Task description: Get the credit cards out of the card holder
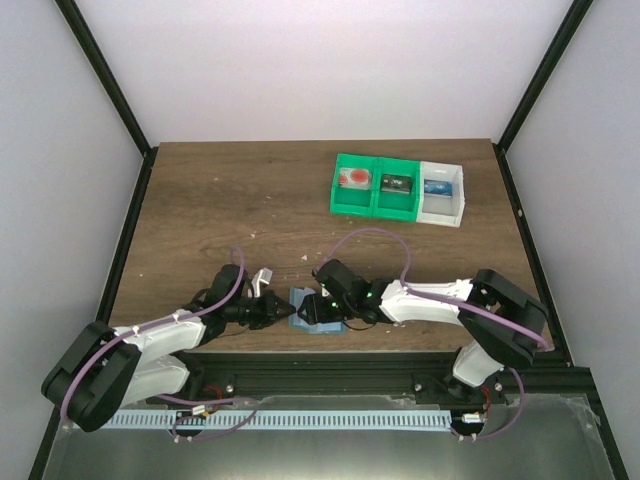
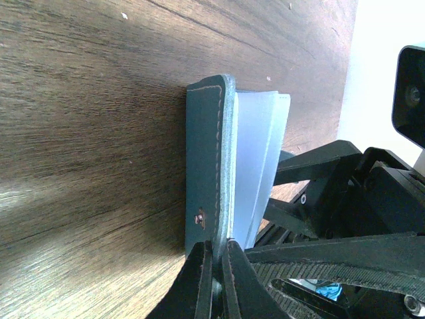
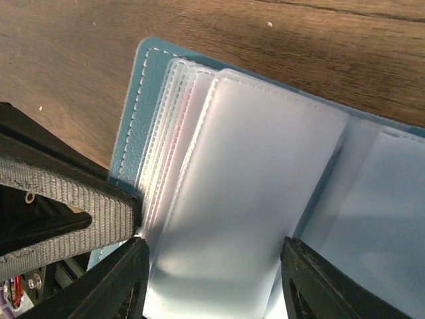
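Note:
The light-blue card holder lies open near the table's front edge, between my two grippers. My left gripper is shut on the edge of its cover and holds that panel up on edge. In the right wrist view the holder shows several clear plastic sleeves fanned out. My right gripper is open, with its jaws on either side of the top sleeve's near end. A faint pink tint shows between the sleeves; no credit card shows clearly in the holder.
At the back right stand a green bin and a white bin. The green bin holds a flat red item and a dark item; the white one holds a blue item. The left gripper's ridged finger lies beside my right jaw.

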You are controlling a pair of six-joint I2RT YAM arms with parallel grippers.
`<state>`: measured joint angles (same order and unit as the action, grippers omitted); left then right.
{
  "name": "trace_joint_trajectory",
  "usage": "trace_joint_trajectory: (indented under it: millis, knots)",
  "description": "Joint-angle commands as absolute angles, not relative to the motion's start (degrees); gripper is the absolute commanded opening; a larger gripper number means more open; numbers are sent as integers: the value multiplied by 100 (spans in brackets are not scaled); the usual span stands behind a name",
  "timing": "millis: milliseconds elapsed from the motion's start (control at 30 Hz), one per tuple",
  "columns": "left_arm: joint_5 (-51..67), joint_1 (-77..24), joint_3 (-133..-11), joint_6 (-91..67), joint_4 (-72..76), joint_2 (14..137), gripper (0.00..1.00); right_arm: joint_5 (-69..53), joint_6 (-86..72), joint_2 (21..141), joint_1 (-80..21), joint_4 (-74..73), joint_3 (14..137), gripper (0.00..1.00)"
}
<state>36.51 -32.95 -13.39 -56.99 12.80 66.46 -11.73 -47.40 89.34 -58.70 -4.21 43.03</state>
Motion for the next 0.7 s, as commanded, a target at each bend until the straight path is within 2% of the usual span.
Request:
trace_joint_trajectory:
  millis: [0,200,433,667]
  knots:
    - [3713,-3322,-1326,-5748,1406,6592,0,-955,-4703,8880,-5924,-505,4314,54]
    - [3709,-3320,-1310,-5748,1406,6601,0,-823,-4692,8810,-5923,-600,4283,48]
    - [3700,-3322,-1287,-5748,1397,6583,0,-529,-4611,8673,-5920,-847,4274,48]
    - [3677,-3320,-1268,-5738,1345,6522,0,242,-4537,8262,-5920,-1864,4460,48]
